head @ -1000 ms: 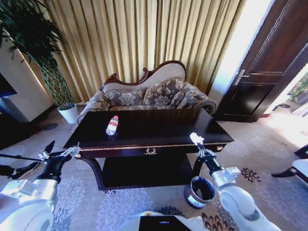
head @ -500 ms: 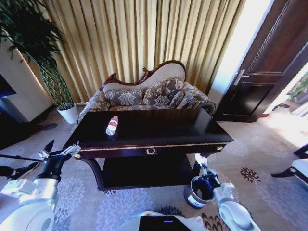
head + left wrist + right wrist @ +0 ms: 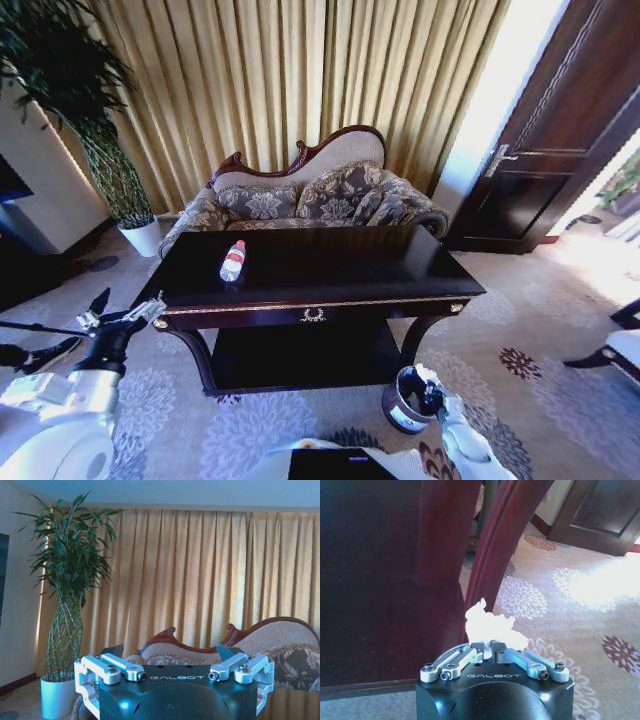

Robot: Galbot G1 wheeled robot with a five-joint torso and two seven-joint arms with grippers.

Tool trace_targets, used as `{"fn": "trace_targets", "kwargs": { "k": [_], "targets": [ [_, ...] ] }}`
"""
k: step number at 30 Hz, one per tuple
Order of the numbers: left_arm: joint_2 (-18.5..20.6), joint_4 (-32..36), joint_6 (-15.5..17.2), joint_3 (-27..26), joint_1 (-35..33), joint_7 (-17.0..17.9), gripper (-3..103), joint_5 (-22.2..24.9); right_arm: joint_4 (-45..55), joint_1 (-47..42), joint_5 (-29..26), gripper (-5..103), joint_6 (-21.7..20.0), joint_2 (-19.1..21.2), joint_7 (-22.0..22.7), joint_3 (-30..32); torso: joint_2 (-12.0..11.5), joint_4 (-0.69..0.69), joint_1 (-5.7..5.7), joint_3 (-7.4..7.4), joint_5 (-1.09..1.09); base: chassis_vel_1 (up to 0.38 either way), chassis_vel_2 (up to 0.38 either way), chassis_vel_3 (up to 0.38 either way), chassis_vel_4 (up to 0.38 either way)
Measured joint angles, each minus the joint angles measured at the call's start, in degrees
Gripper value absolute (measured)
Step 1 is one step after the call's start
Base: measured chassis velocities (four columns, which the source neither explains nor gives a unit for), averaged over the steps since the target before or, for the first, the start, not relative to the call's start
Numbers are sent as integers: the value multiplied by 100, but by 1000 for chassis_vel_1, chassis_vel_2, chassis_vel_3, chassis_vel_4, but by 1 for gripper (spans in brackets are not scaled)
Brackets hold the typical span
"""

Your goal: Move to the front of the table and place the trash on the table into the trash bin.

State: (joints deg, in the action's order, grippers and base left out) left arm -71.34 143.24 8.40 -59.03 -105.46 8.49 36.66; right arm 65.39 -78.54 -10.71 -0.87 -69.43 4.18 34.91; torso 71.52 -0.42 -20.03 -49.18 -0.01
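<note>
Right gripper (image 3: 489,645): low beside the table's front right leg (image 3: 505,535), directly over the trash bin (image 3: 408,400) in the head view; fingers pinched together on a crumpled white paper wad (image 3: 487,623), which sticks out past the fingertips.

Trash bin: small, round, dark, with a silvery rim and a white label on its side; stands on the patterned carpet (image 3: 520,400) just off the table's front right corner, near the leg.

Left gripper (image 3: 120,315): held off the table's front left corner, well above tabletop height, apart from the table edge; fingers spread wide, nothing between them. In the left wrist view both finger linkages (image 3: 112,669) stand well apart.

Table (image 3: 330,290): large, dark, glossy rectangular top; lower shelf; small gold ornament (image 3: 313,315) at the middle of the front rail.

Bottle (image 3: 233,261): clear plastic, red cap, red-and-white label; lies on its side on the left half of the tabletop, cap towards the far edge.

Sofa (image 3: 310,195): carved dark frame, floral upholstery; just behind the table.

Potted plant (image 3: 105,150): tall, lattice stem, white pot; left of the sofa.

Curtains (image 3: 300,80): gold, pleated, across the back wall.

Dark wooden door (image 3: 560,140): at far right.
</note>
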Motion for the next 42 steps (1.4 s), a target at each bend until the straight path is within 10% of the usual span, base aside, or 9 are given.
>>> {"fn": "trace_targets", "kwargs": {
  "k": [25,42],
  "targets": [
    [-5,0,-40,-14,-37,-60,100,-1,-263,133,225,98,-16,-203,182,57,0,0,0,1,0,0,0,0,0],
    [8,0,-34,22,-15,-56,100,7,3453,-1837,-1642,100,307,386,-188,636,1,-1,0,1,-2,0,0,0,0]
  ]
}}
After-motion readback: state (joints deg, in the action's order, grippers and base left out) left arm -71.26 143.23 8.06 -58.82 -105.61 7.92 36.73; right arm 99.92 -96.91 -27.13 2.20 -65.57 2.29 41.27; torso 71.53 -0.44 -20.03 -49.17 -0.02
